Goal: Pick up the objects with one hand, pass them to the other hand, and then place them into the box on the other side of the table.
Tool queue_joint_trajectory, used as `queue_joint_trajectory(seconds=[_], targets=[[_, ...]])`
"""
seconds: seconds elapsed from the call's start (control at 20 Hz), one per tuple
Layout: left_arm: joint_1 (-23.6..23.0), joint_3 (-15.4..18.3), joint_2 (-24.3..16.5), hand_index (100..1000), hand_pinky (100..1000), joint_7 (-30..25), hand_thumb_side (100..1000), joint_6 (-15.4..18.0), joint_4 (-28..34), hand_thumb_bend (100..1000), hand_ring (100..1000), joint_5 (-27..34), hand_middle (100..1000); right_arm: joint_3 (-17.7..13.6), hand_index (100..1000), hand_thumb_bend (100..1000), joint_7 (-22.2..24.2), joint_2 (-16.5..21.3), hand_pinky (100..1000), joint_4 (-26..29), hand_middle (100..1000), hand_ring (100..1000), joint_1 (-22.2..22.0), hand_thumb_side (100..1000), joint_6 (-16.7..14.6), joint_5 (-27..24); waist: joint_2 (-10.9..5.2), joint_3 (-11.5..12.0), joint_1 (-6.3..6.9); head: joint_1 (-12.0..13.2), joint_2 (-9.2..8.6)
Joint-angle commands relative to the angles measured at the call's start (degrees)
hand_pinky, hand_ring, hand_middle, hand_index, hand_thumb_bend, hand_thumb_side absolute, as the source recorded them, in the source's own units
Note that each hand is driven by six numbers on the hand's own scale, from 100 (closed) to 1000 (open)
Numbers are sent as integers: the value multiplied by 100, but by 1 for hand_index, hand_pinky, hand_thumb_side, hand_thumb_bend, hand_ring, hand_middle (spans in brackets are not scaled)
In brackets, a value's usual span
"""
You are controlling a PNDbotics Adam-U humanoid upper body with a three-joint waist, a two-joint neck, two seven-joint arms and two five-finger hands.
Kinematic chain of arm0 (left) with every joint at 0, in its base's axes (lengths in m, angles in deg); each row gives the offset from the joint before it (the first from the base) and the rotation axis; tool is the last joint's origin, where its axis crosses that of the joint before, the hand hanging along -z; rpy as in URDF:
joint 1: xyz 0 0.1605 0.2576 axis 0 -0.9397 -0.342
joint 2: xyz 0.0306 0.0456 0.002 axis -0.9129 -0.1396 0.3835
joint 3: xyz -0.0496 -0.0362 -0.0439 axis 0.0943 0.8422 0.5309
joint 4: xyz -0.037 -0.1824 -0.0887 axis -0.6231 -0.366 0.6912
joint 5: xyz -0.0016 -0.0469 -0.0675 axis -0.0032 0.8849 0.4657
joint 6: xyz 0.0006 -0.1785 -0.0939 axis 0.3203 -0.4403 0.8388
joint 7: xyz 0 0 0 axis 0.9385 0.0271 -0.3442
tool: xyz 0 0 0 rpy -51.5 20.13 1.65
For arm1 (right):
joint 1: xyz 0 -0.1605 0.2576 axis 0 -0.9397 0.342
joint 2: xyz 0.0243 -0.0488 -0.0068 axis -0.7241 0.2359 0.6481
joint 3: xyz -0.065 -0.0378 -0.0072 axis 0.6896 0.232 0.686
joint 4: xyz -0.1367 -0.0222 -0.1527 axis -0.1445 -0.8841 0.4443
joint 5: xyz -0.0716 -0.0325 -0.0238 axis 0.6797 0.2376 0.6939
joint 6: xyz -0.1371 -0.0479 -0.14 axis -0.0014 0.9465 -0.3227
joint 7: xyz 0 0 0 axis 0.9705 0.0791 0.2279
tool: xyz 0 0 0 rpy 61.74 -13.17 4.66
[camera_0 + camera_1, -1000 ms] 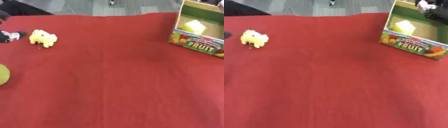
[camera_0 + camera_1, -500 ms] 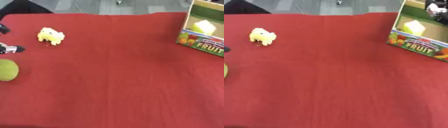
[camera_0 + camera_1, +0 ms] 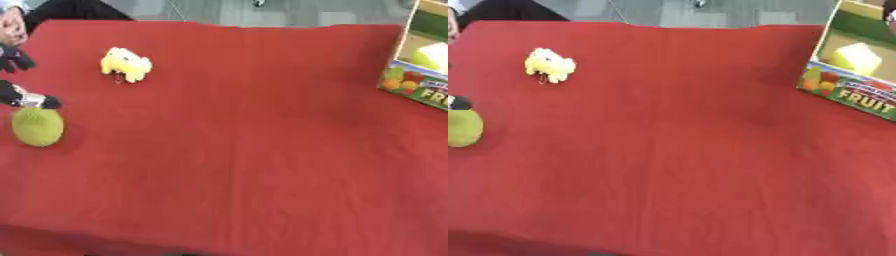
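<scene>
Left hand (image 3: 24, 99) at green fruit (image 3: 37, 126), finger state unclear; yellow toy (image 3: 126, 64); box (image 3: 852, 95) reading "FRUIT"

Toy animal (image 3: 126, 64) far left, round fruit (image 3: 37, 126) nearer, left edge; box (image 3: 852, 80) far right

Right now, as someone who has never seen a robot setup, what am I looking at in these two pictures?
Both pictures come from one stereo camera in a humanoid robot's head, looking down at a table under a red cloth. At the left edge, the dark fingers of its left hand reach in just above a green round fruit; whether they touch it is unclear. A yellow plush toy lies further back. At the right stands a cardboard fruit box with a pale yellow-green object inside. The right hand is only just visible, at the top right corner of one picture. Nothing is clearly held.
</scene>
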Motion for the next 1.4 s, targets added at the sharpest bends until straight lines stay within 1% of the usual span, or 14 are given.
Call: queue_joint_trajectory(seconds=[0.05,0.1,0.15,0.35,0.55,0.85,1.1,1.15,1.2,1.3,1.4], targets=[[-38,148,-322,841,805,-68,615,3,-38,817,801,-71,763,-52,925,100,-7,194,920,21,877,946,59,477,-22,40,-136,20,-6,11,13],[-64,148,-320,841,805,-89,618,8,-66,816,801,-63,763,-50,925,100,-5,193,920,19,877,946,59,477,-24,43,-136,24,-8,8,10],[-87,139,-318,840,806,-119,594,19,-92,831,802,-51,764,-48,925,100,-2,192,920,17,876,946,57,477,-26,46,-135,26,-12,3,7],[-132,92,-298,837,808,-243,578,93,-195,857,804,-149,765,-35,928,100,9,186,920,13,876,945,57,478,-36,64,-132,27,-28,-19,-18],[-53,40,-227,837,806,-285,551,144,-332,852,802,-263,764,-26,929,100,13,169,919,-4,874,944,58,483,-43,85,-128,15,-43,-46,-54],[142,-95,-46,837,802,-122,514,169,-579,834,799,-430,761,-16,929,100,28,142,919,-11,872,944,53,484,-53,125,-112,-18,-70,-26,-98],[271,-219,100,833,801,-18,477,234,-785,858,799,-775,760,-12,928,100,32,127,921,-6,869,942,54,488,-63,137,-92,-49,-89,3,-124],[299,-231,148,833,801,-7,469,252,-850,854,799,-819,760,-10,927,100,36,122,921,-7,868,941,51,475,-63,143,-88,-54,-93,5,-130],[319,-246,181,833,801,1,456,270,-914,860,799,-851,760,-9,927,100,39,116,922,-8,868,941,48,492,-63,149,-84,-59,-96,6,-134],[345,-277,238,833,800,8,444,318,-1015,862,799,-938,760,-12,926,100,40,110,922,-10,866,941,44,492,-65,160,-75,-70,-102,9,-140],[363,-306,281,834,800,0,406,361,-1094,863,800,-1035,760,-15,926,100,38,105,923,-11,865,940,41,492,-67,164,-68,-79,-108,14,-144]])
